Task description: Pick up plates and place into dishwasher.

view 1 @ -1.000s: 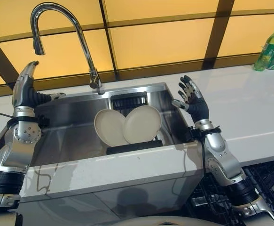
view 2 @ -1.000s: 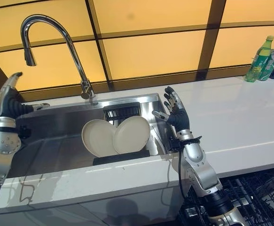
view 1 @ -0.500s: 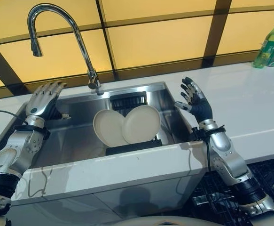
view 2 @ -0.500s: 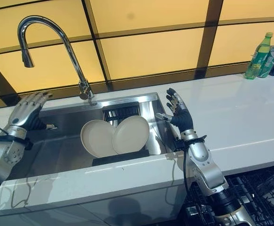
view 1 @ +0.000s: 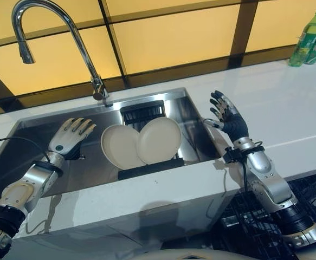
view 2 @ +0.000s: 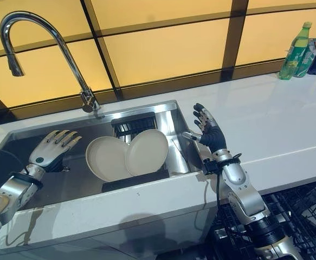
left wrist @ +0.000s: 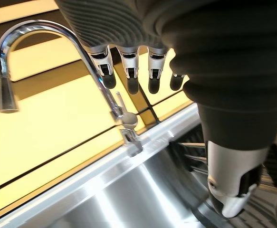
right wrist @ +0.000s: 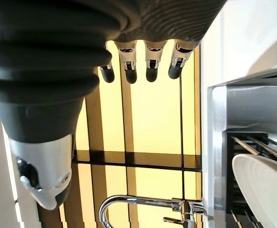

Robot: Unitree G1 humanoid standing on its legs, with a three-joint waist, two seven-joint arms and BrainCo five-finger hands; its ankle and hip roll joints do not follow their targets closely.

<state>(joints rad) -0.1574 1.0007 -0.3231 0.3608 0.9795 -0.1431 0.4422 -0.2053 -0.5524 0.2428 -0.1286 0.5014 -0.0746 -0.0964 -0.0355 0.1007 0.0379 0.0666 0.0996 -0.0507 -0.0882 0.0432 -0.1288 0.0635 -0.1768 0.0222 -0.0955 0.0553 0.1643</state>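
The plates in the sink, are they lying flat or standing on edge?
Standing on edge. Both plates lean upright in a dark rack inside the sink, overlapping, faces toward the camera.

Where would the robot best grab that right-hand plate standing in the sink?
Probably by its upper rim, coming from above. The right plate stands on edge in a black rack, overlapping the left plate, so the top and right edges are free for the open right robot hand.

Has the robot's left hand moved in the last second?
Yes. The left robot hand has come down from beside the tap's height into the sink, ending closer to the plates, fingers open.
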